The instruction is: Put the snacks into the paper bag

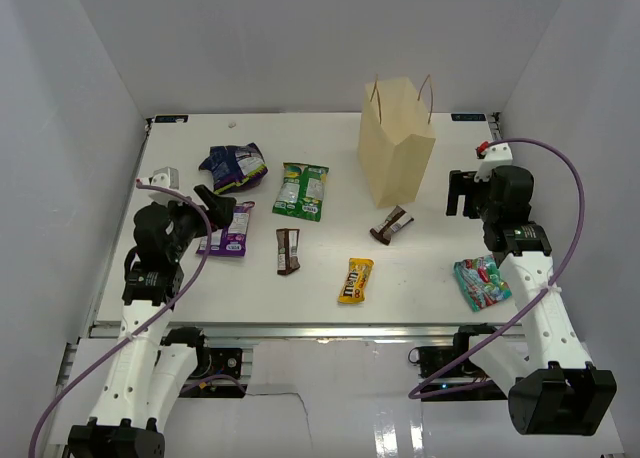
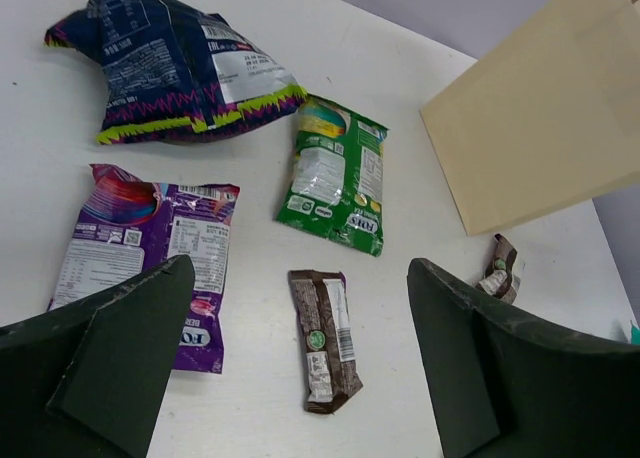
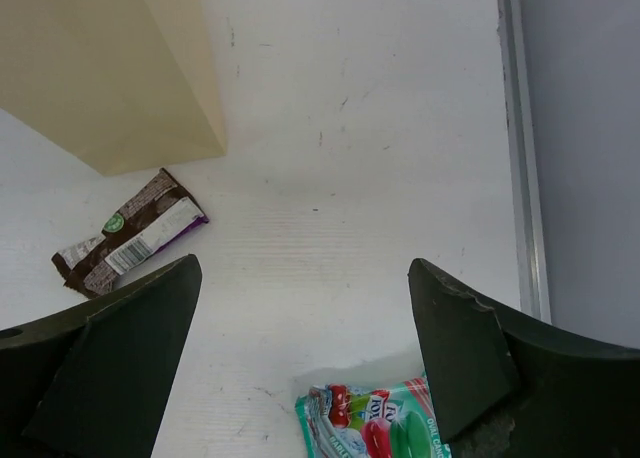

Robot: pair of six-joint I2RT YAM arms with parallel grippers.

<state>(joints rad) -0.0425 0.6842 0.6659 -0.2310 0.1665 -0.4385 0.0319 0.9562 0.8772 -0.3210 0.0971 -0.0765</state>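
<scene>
partly, left gripper (image 1: 215,206) hides purple pkt (image 1: 234,241).

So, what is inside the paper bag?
Nothing can be seen inside the paper bag: only its walls show. Its bottom is hidden in all views.

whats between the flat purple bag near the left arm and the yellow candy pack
A brown chocolate bar lies on the table between the purple bag and the yellow candy pack, touching neither. The top view shows this.
</scene>
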